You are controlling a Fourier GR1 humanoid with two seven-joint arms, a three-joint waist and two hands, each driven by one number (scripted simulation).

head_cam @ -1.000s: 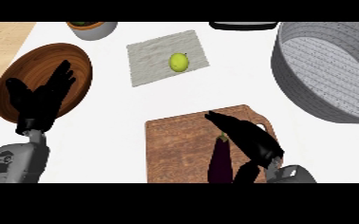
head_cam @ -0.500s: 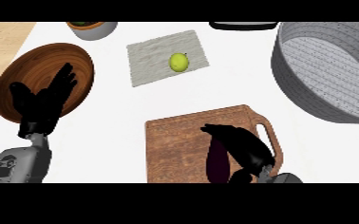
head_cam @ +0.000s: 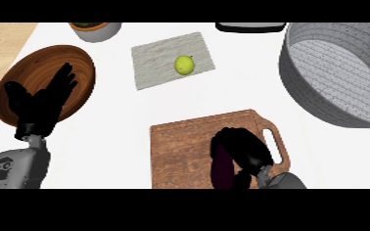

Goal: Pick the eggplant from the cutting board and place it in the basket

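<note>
The dark purple eggplant [head_cam: 222, 169] lies on the wooden cutting board [head_cam: 180, 142] near the view's lower edge. My right hand [head_cam: 245, 147] covers its upper part, fingers curled over and round it. The large grey basket [head_cam: 332, 71] stands at the right, far side of the board. My left hand [head_cam: 39, 100] rests open at the left, fingers up, over a brown wooden bowl.
A brown wooden bowl [head_cam: 76, 68] sits at the left. A grey cloth [head_cam: 155, 61] with a yellow-green lime [head_cam: 185, 64] lies at centre back. A potted plant [head_cam: 94, 29] and a dark tray edge [head_cam: 249, 27] are at the back.
My right hand has gone from straight fingers lying along the eggplant to fingers curled round it. The left hand has stayed still.
</note>
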